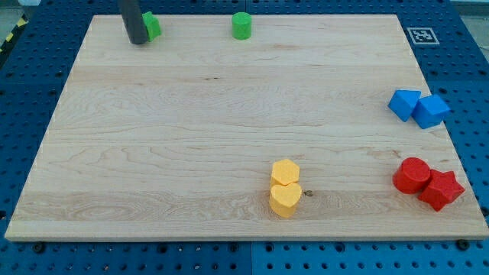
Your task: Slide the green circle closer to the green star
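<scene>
The green circle (241, 25) stands near the view's top edge of the wooden board, a little left of centre. The green star (152, 27) sits at the top left, partly hidden behind my dark rod. My tip (138, 41) rests on the board right at the star's left side, touching or nearly touching it. The circle is well to the right of the tip and the star, with bare board between them.
A yellow hexagon (285, 172) and a yellow heart (285, 200) touch at the bottom centre. A blue triangle (403, 104) and a blue cube (430, 111) sit at the right edge. A red cylinder (412, 175) and a red star (442, 190) sit at the bottom right.
</scene>
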`<action>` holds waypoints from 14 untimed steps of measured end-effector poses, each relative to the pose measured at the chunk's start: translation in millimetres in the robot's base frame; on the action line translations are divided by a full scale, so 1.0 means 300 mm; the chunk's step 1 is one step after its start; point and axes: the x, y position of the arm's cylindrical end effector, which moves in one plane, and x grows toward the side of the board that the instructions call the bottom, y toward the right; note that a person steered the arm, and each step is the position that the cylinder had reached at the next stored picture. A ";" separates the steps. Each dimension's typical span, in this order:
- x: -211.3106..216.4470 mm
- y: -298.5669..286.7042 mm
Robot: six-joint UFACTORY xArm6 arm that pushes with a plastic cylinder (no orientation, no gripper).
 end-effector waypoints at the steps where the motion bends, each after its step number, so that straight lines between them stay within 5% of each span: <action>1: 0.097 0.116; 2: 0.220 0.395; 4: 0.047 1.088; 5: -0.054 1.061; 7: -0.052 0.555; 9: -0.108 0.725; 10: -0.211 0.696; 13: -0.231 0.302; 14: -0.231 0.391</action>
